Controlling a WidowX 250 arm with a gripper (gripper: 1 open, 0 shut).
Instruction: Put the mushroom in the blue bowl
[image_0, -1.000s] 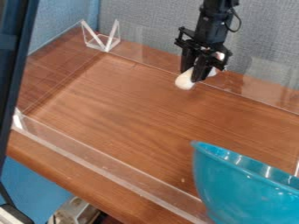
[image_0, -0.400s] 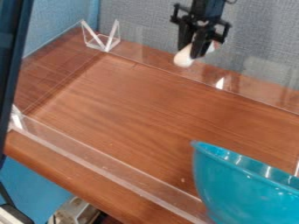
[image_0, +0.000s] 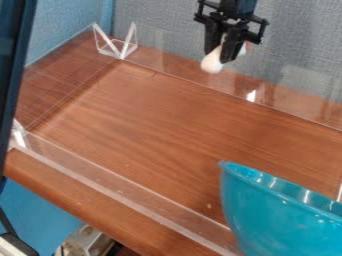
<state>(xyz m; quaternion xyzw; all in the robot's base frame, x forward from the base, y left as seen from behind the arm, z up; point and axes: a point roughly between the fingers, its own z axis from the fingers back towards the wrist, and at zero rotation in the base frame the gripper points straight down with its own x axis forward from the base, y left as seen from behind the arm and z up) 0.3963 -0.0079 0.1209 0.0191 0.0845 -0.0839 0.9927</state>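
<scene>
so only the one camera view here; compared to a second ago the gripper (image_0: 222, 55) has gone up a fair bit, it was low over the far side of the table then and now it sits near the top edge of the shot with the mushroom (image_0: 211, 62) riding along; versus the frame just before this one it's barely any higher.

hard-to-see stuff: the arm above the gripper is cut off by the top of the frame; the black fingers are clamped together on the mushroom and cover most of it, so all i can really make out is a pale cream blob sticking out at the lower left of the fingertips; can't spot the cap at all; it hangs in the air over the far part of the wooden table (image_0: 147, 120), well clear of the surface.

containers: the blue bowl (image_0: 281, 210) is in the near right corner, chopped off by the right and bottom edges; the part i can see has nothing in it, and the mushroom is well apart from it.
</scene>
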